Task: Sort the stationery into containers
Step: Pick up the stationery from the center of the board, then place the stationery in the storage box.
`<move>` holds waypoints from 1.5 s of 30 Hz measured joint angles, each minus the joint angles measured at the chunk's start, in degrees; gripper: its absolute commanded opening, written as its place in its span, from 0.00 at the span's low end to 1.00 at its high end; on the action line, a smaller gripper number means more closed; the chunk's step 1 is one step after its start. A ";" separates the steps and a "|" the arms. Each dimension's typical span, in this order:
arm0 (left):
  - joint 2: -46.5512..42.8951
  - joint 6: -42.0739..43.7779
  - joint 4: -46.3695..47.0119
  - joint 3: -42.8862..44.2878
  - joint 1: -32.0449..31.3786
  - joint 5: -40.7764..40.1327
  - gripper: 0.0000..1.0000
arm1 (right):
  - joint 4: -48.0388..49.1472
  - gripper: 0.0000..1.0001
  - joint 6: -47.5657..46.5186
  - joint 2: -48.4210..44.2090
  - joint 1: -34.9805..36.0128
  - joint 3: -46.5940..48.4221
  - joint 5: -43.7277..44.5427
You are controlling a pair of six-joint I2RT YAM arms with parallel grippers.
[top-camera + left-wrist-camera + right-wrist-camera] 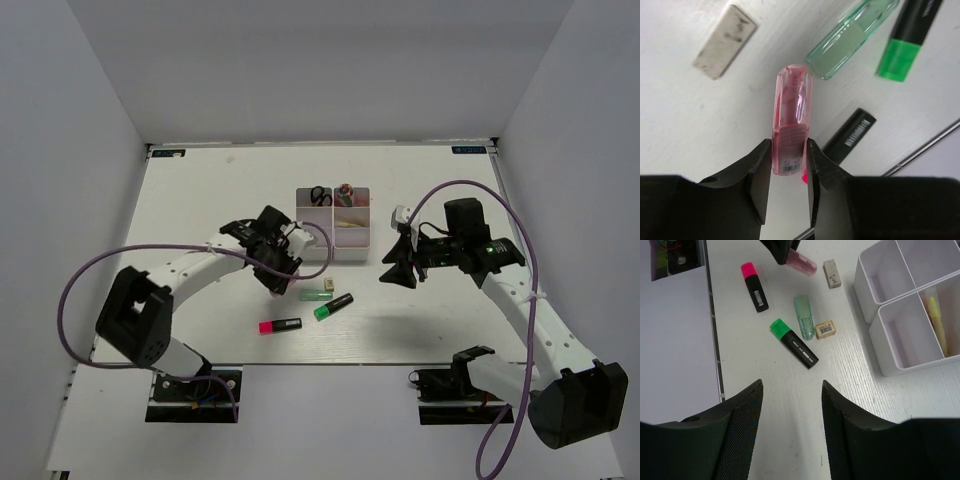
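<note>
Over the white table (200, 190), a fat see-through pink tube (792, 110) is pinched at one end by the left gripper (789, 150), pointing straight out from it, with the white square bins (352, 253) just beside, while the right gripper (792, 415) is half open, empty.

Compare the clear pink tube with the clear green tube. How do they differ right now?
The pink tube is rosy, while the green tube is pale mint. The pink tube is pinched at one end between the left fingers, whereas the green tube lies free on the table. The green tube has a green highlighter alongside it, and the pink tube sits apart from both. Both tubes are see-through plastic with a rounded end.
</note>
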 measured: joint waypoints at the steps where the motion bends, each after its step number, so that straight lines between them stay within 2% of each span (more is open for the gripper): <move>1: -1.88 -0.50 -0.22 0.13 0.50 0.31 0.11 | 0.02 0.54 0.00 0.00 -0.02 0.00 -0.02; 4: -5.03 -1.95 -0.94 2.08 1.66 0.76 0.11 | 0.02 0.54 0.04 0.00 -0.02 0.00 -0.04; 8: -4.13 -3.63 -1.42 7.82 2.10 0.70 0.11 | 0.02 0.54 0.11 -0.17 -0.04 0.00 -0.15; 16: 6.10 -5.16 -0.72 23.12 2.10 -1.33 0.11 | 0.04 0.55 0.17 -0.59 -0.37 0.00 -0.39; 22: 12.50 -5.77 0.76 30.12 2.10 -4.42 0.11 | 0.04 0.55 0.20 -0.63 -0.68 -0.02 -0.81; 31: 19.47 -5.09 3.19 35.65 2.10 -7.34 0.13 | 0.02 0.55 0.20 -0.59 -1.03 -0.81 -1.70; 39: 20.33 -3.93 5.55 35.89 2.08 -8.74 0.17 | 0.04 0.55 0.17 -0.57 -1.11 -0.81 -2.10; 40: 20.33 -3.78 5.79 35.87 2.08 -8.96 0.22 | 0.04 0.55 0.17 -0.57 -1.14 -0.81 -2.12; 43: 20.33 -3.52 6.69 35.56 2.08 -9.31 0.30 | 0.04 0.55 0.15 -0.50 -1.31 -0.81 -2.25; 44: 20.33 -3.50 7.19 35.28 2.08 -9.40 0.37 | 0.04 0.55 0.15 -0.46 -1.44 -0.81 -2.38; 45: 20.33 -3.48 7.61 34.88 2.08 -9.42 0.39 | 0.02 0.55 0.15 -0.44 -1.55 -0.81 -2.51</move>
